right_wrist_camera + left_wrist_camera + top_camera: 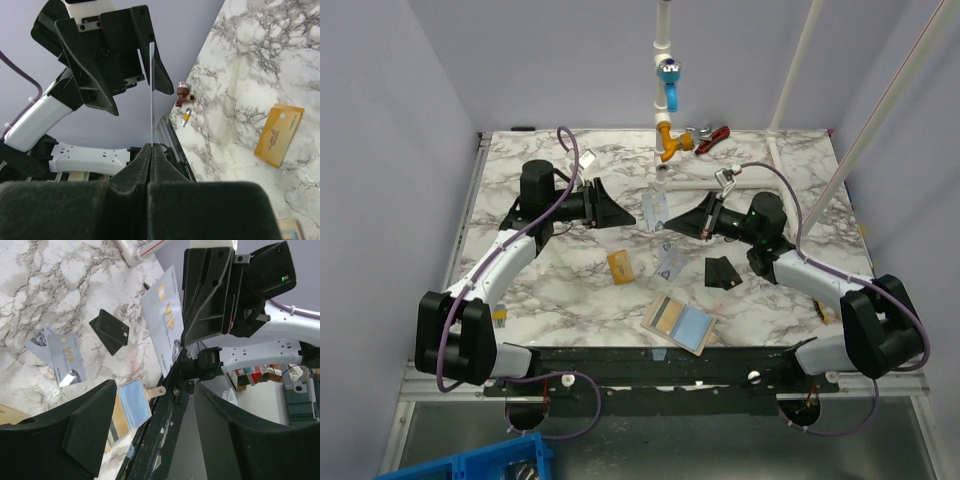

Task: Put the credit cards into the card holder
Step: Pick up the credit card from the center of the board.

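My right gripper [677, 224] [151, 148] is shut on a pale blue-silver credit card [655, 210] [165, 322] and holds it upright above the table's middle. In the right wrist view the card shows edge-on as a thin line [151, 95]. My left gripper [626, 212] [155, 387] faces it, open, with its fingers to either side of the card's free end. On the marble lie two gold cards [620, 265] [278, 135], two more silver cards [670, 262] [65, 360] and two black cards [723, 272] [110, 330]. The card holder [680, 323] [134, 405] lies open near the front edge.
An orange and blue pipe fitting [667, 140] and a red-handled tool [710, 135] stand at the back edge. A small brass fitting [182, 94] lies by the table's rim. White poles [800, 70] rise at the back right.
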Robot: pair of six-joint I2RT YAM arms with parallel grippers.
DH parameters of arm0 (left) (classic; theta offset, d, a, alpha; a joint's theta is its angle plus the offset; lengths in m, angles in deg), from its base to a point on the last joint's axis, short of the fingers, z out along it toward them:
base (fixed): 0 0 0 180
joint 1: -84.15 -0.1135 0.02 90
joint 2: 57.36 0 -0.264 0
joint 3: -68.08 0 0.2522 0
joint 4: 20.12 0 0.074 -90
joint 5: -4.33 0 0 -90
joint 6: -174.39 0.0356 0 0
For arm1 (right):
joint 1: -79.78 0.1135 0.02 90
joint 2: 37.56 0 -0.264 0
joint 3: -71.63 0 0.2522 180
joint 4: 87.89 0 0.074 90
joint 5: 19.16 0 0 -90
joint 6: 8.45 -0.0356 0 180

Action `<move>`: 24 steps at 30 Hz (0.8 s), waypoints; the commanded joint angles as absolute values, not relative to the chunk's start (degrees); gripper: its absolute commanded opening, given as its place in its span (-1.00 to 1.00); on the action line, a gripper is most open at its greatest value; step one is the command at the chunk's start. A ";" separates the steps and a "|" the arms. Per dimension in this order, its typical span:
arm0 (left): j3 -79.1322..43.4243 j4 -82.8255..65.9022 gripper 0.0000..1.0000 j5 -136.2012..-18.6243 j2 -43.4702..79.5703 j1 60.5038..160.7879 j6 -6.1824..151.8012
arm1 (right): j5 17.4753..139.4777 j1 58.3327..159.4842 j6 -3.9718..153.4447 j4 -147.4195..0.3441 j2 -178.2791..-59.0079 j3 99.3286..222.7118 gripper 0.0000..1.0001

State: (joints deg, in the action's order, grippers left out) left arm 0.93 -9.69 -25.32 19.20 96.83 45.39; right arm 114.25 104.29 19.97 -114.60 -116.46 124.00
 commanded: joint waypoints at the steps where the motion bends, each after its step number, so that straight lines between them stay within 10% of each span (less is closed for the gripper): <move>1: 0.73 -20.31 0.23 -21.09 20.53 96.50 37.23 | 115.85 105.94 17.93 -119.88 -118.16 125.39 -0.99; 5: 0.44 -22.93 -0.05 -19.24 21.72 96.47 34.48 | 115.57 106.90 16.11 -123.19 -120.22 125.99 -0.99; 24: 0.17 -17.98 -0.15 -20.67 19.94 96.45 39.02 | 115.04 108.61 16.41 -122.66 -119.33 125.66 -0.99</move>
State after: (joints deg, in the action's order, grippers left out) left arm 1.08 -19.07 -21.14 21.34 96.83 37.25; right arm 114.25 108.23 13.81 -125.27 -121.94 124.61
